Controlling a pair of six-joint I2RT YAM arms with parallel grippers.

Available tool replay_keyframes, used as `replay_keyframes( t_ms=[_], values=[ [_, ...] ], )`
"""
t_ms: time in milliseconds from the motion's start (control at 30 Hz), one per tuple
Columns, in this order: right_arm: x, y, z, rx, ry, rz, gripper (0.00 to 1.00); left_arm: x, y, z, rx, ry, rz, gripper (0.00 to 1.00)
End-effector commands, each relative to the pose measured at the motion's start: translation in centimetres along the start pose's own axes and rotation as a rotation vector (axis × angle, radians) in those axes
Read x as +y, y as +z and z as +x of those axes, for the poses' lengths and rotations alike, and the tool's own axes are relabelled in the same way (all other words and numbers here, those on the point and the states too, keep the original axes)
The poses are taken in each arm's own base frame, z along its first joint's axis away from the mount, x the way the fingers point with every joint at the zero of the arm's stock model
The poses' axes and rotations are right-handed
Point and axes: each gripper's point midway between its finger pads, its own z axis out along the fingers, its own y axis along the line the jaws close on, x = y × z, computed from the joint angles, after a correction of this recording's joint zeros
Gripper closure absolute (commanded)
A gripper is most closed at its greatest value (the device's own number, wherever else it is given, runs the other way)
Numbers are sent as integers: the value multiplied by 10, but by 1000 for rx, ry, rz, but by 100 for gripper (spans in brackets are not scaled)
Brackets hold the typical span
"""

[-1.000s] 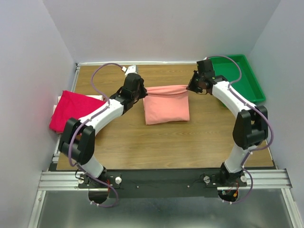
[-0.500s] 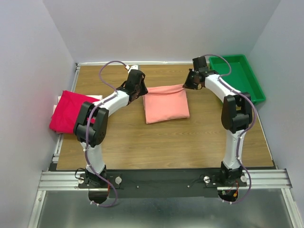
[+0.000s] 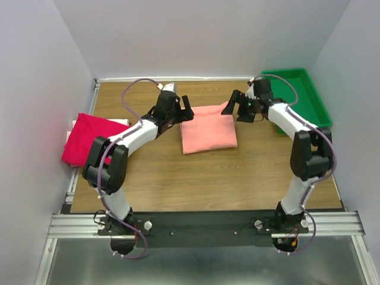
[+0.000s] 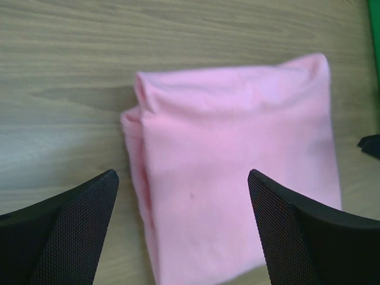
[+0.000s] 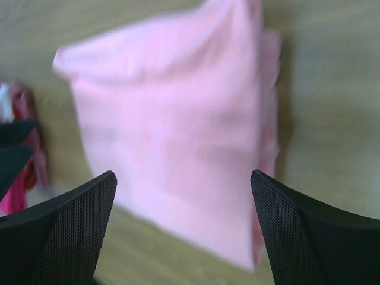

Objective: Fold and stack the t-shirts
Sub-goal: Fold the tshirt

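The salmon-pink t-shirt lies folded into a rough square at the middle of the wooden table. It also fills the left wrist view and the right wrist view. My left gripper hovers open at the shirt's far left corner, its jaws wide apart with only cloth below. At the far right corner my right gripper is open too, with nothing between its fingers. The magenta-red t-shirt lies folded at the table's left edge.
A green plastic tray stands at the back right corner, just behind the right arm, and a sliver of it shows in the left wrist view. White walls close in the table on the left, back and right.
Both grippers have opened and let go of the pink shirt's far edge. That edge, lifted and stretched between them before, now lies flat on the table.
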Motion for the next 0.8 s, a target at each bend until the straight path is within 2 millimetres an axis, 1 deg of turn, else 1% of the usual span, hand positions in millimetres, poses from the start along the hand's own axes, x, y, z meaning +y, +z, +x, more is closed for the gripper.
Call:
replay_keyframes(
  t_ms=[0, 33, 67, 100, 133, 167, 200, 267, 300, 400, 467, 500, 533, 600, 633, 700, 767],
  values=[
    [35, -26, 54, 68, 12, -262, 0, -45, -15, 31, 50, 1, 185, 3],
    [39, -29, 62, 76, 17, -301, 0, -48, -14, 37, 62, -3, 195, 3],
    [44, -33, 78, 104, 19, -362, 0, -52, -10, 51, 89, 1, 205, 3],
    [47, -35, 80, 114, 18, -378, 0, -55, -11, 54, 94, 3, 214, 3],
    [43, -32, 86, 121, 14, -384, 0, -52, -6, 63, 117, 3, 207, 3],
    [41, -29, 87, 126, 11, -382, 0, -52, -4, 67, 127, 4, 207, 3],
    [34, -19, 90, 139, 19, -364, 0, -47, 0, 76, 147, -4, 194, 3],
    [23, -6, 92, 150, 38, -323, 0, -41, 3, 82, 153, -10, 175, 3],
    [18, 0, 92, 152, 46, -308, 0, -34, 5, 87, 159, -11, 153, 3],
    [-6, 22, 110, 200, 86, -236, 0, -20, 6, 100, 185, -9, 119, 3],
    [-19, 29, 123, 224, 101, -199, 0, -12, 6, 108, 201, -5, 105, 2],
    [-27, 30, 131, 233, 108, -172, 0, -6, 5, 115, 211, -4, 88, 2],
    [-32, 30, 135, 236, 105, -159, 0, -3, 5, 118, 216, -5, 82, 2],
    [-39, 27, 140, 227, 95, -129, 0, 4, 4, 123, 226, -4, 66, 2],
    [-39, 25, 139, 221, 84, -126, 0, 8, 2, 129, 239, -3, 55, 2],
    [-32, 17, 128, 190, 57, -135, 0, 11, -1, 133, 254, 4, 52, 2],
    [-22, 6, 118, 172, 35, -153, 0, 11, -7, 123, 229, 7, 37, 2]
  ],
)
